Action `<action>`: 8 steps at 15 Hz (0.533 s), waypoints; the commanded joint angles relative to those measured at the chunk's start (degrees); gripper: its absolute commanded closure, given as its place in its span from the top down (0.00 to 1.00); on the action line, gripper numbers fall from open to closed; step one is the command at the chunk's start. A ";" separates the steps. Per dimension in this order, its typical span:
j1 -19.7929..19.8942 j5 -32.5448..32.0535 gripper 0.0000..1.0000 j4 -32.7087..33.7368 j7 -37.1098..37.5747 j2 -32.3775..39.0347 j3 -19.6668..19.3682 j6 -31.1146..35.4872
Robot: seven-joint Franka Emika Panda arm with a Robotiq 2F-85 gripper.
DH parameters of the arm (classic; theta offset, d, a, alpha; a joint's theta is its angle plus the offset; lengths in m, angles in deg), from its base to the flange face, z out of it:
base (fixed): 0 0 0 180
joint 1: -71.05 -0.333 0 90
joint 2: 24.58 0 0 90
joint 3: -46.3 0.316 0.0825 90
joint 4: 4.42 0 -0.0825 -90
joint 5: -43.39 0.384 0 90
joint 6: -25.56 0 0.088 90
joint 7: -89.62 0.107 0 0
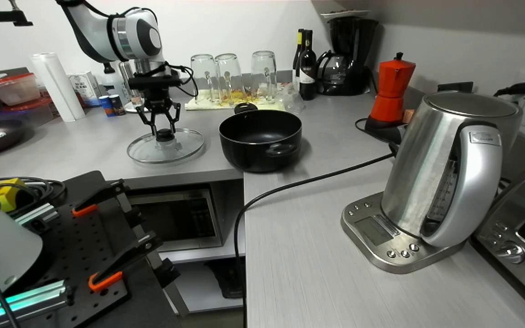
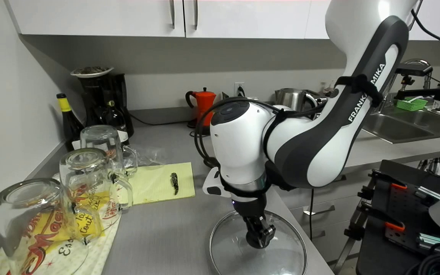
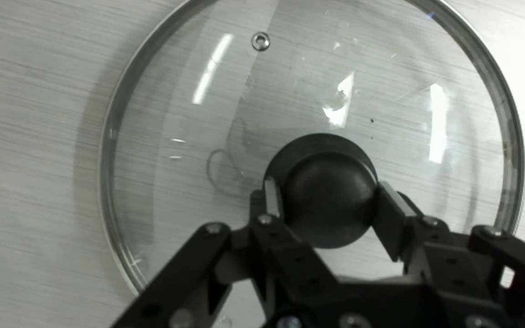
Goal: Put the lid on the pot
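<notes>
The clear-glass lid [image 1: 141, 149] with its thin metal rim lies flat at the counter, left of the pot in an exterior view; it also shows in an exterior view [image 2: 229, 258] and fills the wrist view [image 3: 185, 191]. My gripper [image 1: 165, 131] points down over the lid's centre. In the wrist view the fingers [image 3: 326, 196] touch both sides of the dark knob and are shut on it. I cannot tell whether the rim rests on the counter or is slightly raised. The black pot [image 1: 258, 155] stands uncovered to the lid's right; in an exterior view the arm hides it.
Upturned glass mugs [image 1: 228, 75] stand on a cloth behind the pot. A black cable [image 1: 308, 180] crosses the counter before the pot. The steel kettle [image 1: 419, 168] and red moka pot [image 1: 390, 91] stand further right. The counter's front edge [image 1: 189, 176] runs close to the lid.
</notes>
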 commanded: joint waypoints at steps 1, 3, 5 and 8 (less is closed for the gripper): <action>-1.59 -1.34 0.25 -3.29 1.92 -5.76 -0.10 0.16; -2.46 -1.97 0.25 -4.17 2.89 -7.85 -0.30 -0.01; -2.81 -2.33 0.25 -5.17 3.67 -10.21 -0.29 -0.37; -2.13 -1.94 0.25 -6.46 4.41 -13.67 -0.33 -0.99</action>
